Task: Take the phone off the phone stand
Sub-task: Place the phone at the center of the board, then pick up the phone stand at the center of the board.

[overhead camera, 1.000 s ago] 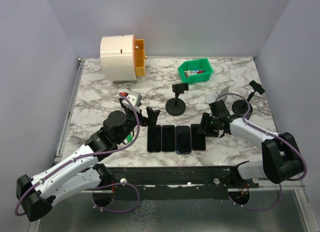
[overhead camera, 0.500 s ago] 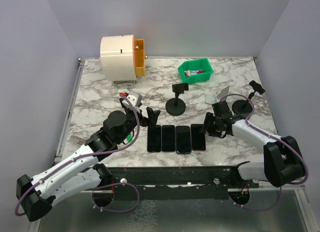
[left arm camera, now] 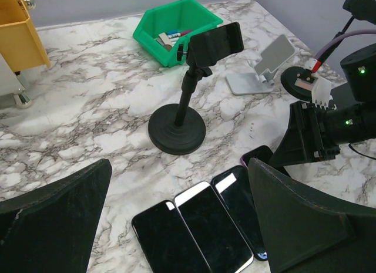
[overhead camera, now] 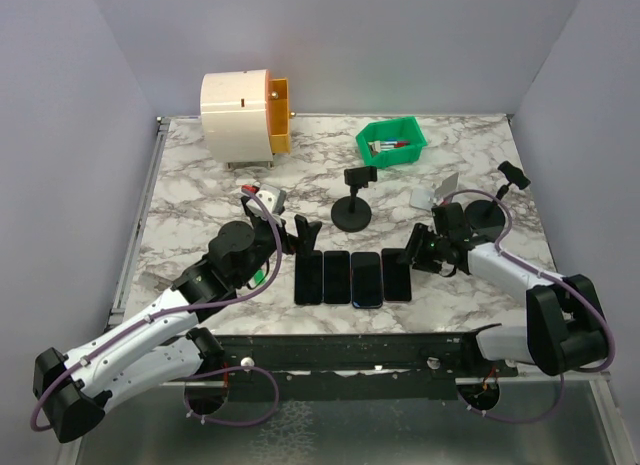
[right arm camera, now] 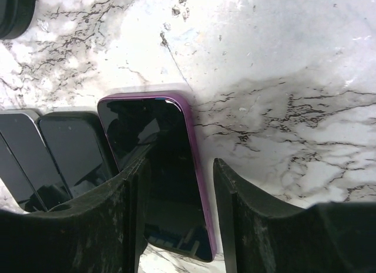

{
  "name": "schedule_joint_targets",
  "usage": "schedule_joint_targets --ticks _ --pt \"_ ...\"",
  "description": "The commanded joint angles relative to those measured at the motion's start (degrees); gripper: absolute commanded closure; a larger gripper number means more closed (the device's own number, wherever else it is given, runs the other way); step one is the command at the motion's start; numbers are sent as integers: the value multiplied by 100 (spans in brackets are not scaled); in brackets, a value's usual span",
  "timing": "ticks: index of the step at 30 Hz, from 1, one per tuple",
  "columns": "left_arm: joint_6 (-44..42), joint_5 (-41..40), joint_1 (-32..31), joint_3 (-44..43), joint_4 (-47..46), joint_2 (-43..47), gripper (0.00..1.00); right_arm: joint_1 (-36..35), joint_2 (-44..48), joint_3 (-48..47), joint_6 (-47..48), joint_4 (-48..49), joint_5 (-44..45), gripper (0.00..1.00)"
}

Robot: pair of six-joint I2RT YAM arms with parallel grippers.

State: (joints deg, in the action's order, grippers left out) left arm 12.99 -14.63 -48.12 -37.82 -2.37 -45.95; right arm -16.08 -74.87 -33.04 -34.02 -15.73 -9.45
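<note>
The phone [overhead camera: 397,275], in a purple case, lies flat on the marble table at the right end of a row of phones. In the right wrist view the phone [right arm camera: 158,167] faces screen up. My right gripper [right arm camera: 181,167] stands open just over its near right edge, one finger above the screen and the other past the purple rim. In the top view the right gripper [overhead camera: 411,255] is at that phone's upper right. A white folding phone stand [overhead camera: 435,193] stands empty behind it. My left gripper [overhead camera: 290,235] hangs wide open left of the row, holding nothing.
Three more dark phones [overhead camera: 337,277] lie side by side left of the purple one. A black round-base stand [overhead camera: 353,213] stands mid-table and another [overhead camera: 490,210] at the right edge. At the back are a green bin [overhead camera: 391,143] and a white and orange drum [overhead camera: 245,105].
My right gripper has drawn back slightly to the right above the purple phone, which has stayed flat on the table. The left arm has not moved.
</note>
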Motion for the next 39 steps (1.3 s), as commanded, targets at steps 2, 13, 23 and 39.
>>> schedule_joint_targets --ticks 2,13,23,39 --pt "-25 31 27 -172 59 -62 1 17 -172 156 197 85 -278 49" --pt "-25 31 28 -168 53 -106 1 17 -231 127 266 126 -745 50" --pt "-42 24 29 -164 37 -100 1 17 696 -442 337 -580 21 48" --pt "-33 101 39 -78 -95 -59 1 4 2354 -1258 860 1203 -621 42"
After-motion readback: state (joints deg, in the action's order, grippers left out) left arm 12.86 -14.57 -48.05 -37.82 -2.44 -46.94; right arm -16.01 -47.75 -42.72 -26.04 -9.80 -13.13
